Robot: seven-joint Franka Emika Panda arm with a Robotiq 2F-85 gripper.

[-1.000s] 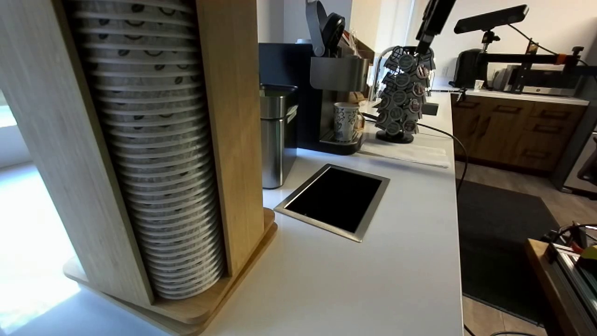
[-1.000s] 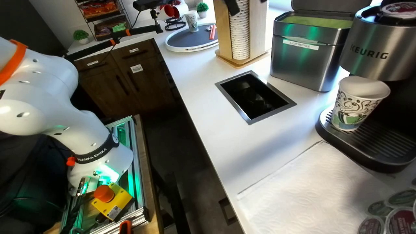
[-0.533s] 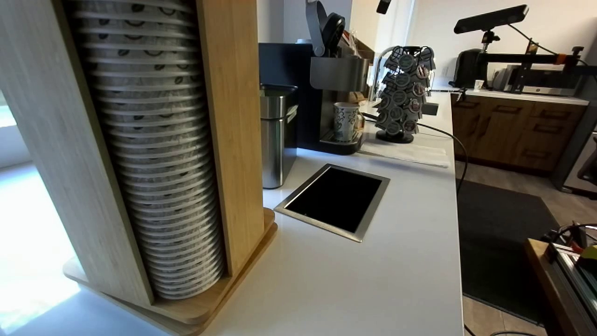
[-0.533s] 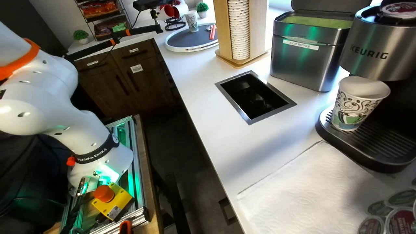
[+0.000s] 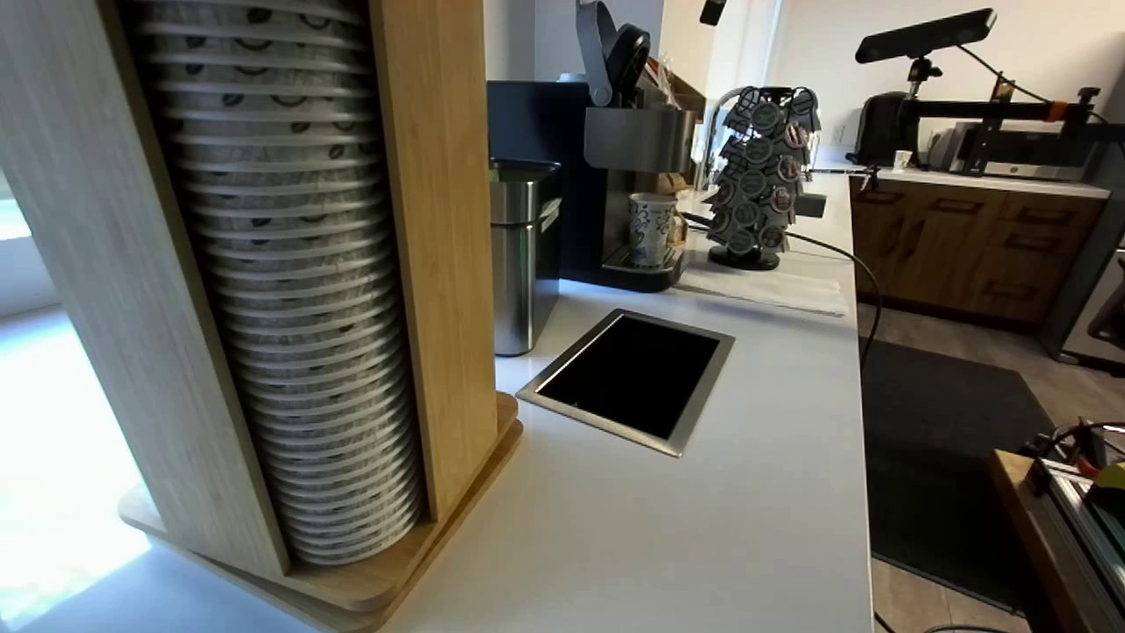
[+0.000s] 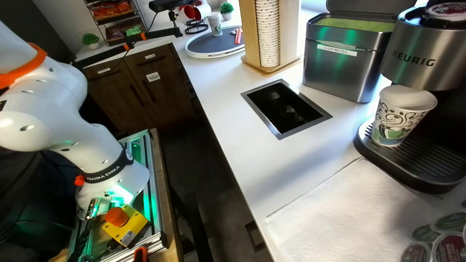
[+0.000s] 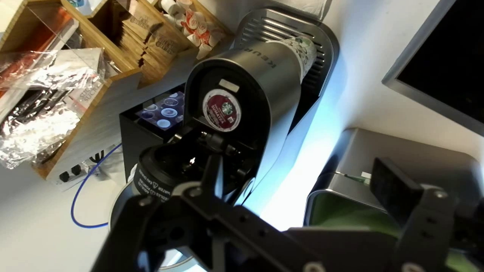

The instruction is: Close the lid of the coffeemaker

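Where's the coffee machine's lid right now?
In an exterior view, the lid stands open on top of the coffee machine, near the picture's top edge and left of the pod rack.

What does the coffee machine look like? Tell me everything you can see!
The coffee machine stands upright on the white counter, beside a steel-looking bin. It has a rounded, metallic-looking grey front marked KEURIG and a dark body. Its grey-and-black lid is open, raised high, and a pod reading SUMATRA sits in the top. Below, a ridged tray holds a patterned cup. In the wrist view, the open pincer overlaps the lid; whether they touch, I can't tell.
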